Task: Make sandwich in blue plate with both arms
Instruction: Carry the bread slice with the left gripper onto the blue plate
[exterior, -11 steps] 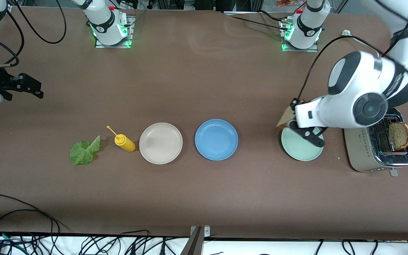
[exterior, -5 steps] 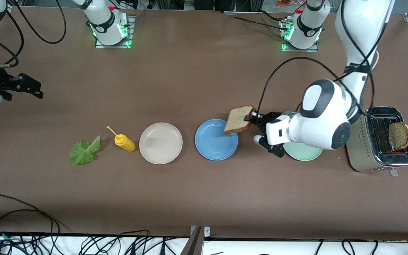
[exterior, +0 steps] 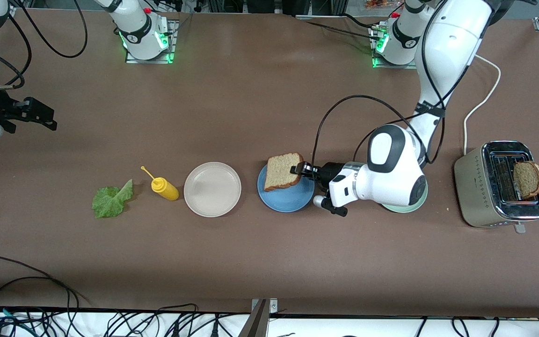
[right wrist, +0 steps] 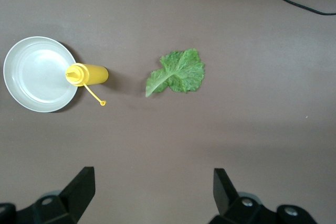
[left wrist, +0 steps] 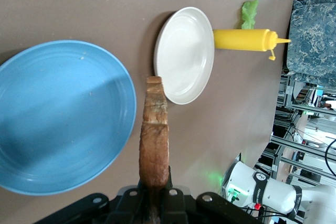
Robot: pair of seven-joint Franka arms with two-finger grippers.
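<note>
The left arm's black two-finger gripper (exterior: 303, 170) is clamped tight on one edge of a pale bread slice (exterior: 282, 171), holding it on edge over the round mid-blue plate (exterior: 286, 200). The right gripper (right wrist: 152, 186) (waiting high over the table's right-arm end) stands wide open, holding nothing. Beside the blue plate sit a beige plate (exterior: 212, 189), a yellow squeeze bottle (exterior: 163, 188) and a ruffled green lettuce leaf (exterior: 111, 200); a silver toaster (exterior: 498, 186) holds another slice (exterior: 528, 179)

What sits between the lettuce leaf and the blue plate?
The yellow squeeze bottle, then the beige plate, between lettuce and blue plate, in the front view.
</note>
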